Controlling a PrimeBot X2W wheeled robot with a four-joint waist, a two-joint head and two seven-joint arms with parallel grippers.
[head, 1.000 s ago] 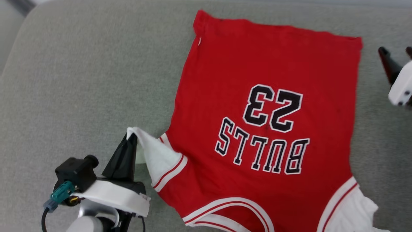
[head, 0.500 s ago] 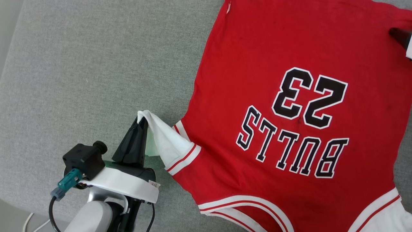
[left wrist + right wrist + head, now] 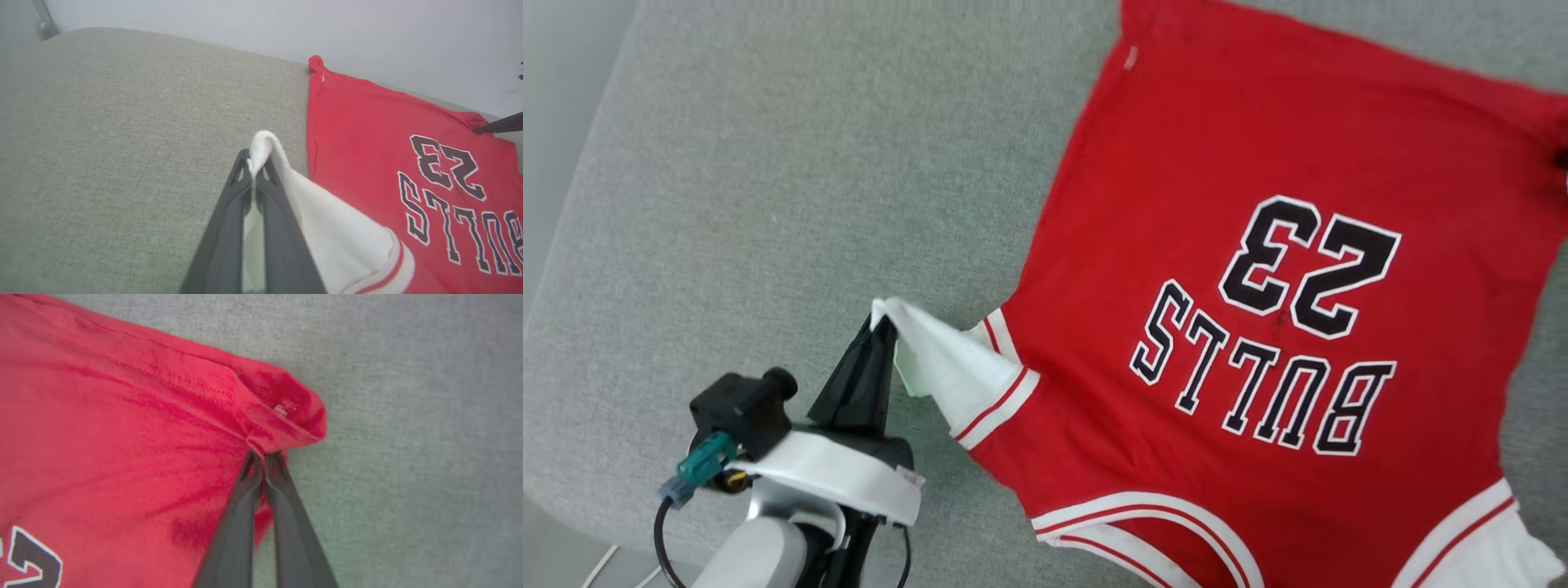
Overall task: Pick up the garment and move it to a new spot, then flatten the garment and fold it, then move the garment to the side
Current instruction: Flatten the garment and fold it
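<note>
On the grey cushion [image 3: 768,204] the garment [image 3: 1258,327] is lying spread while you are flattening it: your left gripper [image 3: 880,327] is pinching the white sleeve [image 3: 939,367] and your right gripper [image 3: 263,454] is clamping the red hem corner [image 3: 286,412]. Next, I judge, you should be drawing both apart gently.

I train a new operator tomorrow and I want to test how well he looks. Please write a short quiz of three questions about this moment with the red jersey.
1. True or false: in the head view, the black lettering on the bright red matte jersey reads upside down.
2. What do the fingers of the left gripper pinch? A) the white sleeve panel B) the neckline C) the number
3. Fill in: the right gripper is shut on a red ___ of the jersey, above the grey fabric cushion.

Key: 1 true; 2 A; 3 corner.
</note>
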